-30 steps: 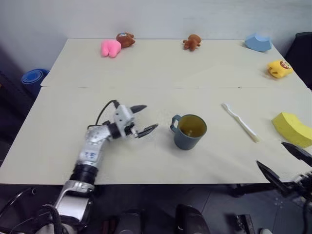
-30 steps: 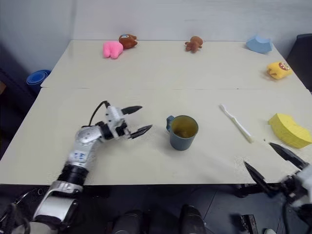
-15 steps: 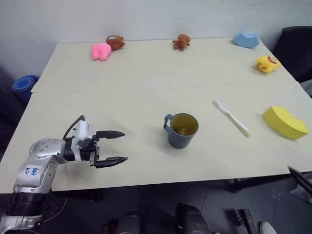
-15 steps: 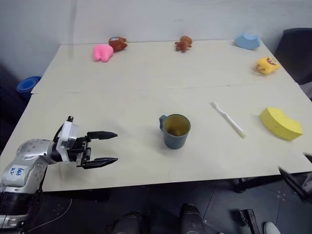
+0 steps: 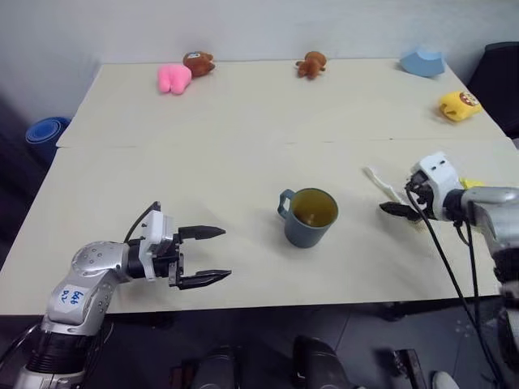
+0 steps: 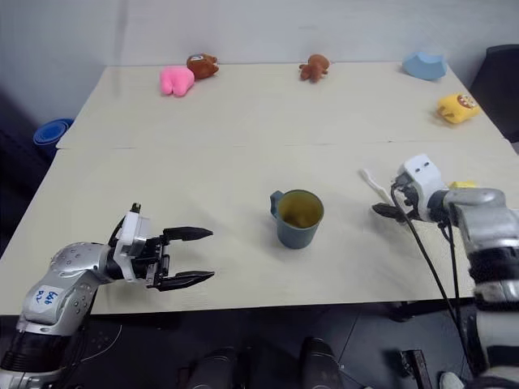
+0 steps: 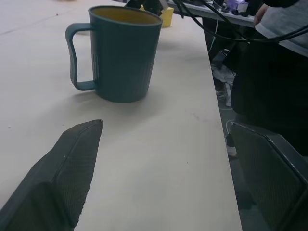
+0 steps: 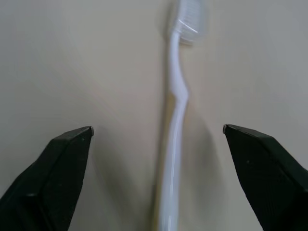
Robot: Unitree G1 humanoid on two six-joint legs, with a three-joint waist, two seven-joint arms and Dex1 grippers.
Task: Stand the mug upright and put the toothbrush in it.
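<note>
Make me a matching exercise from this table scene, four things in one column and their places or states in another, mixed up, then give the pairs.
Things:
1. dark teal-blue mug with yellow inside
2. slim white plastic toothbrush
3. pink plush toy
4. left gripper

Places or states:
A. far left of the table
B. lying flat between the right gripper's open jaws
C. upright mid-table
D. open, holding nothing, near the front edge

Pairs: 1-C, 2-B, 3-A, 4-D

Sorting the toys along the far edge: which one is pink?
The pink toy at the far left corner, right beside a brown toy. The middle one is brown too.
</note>
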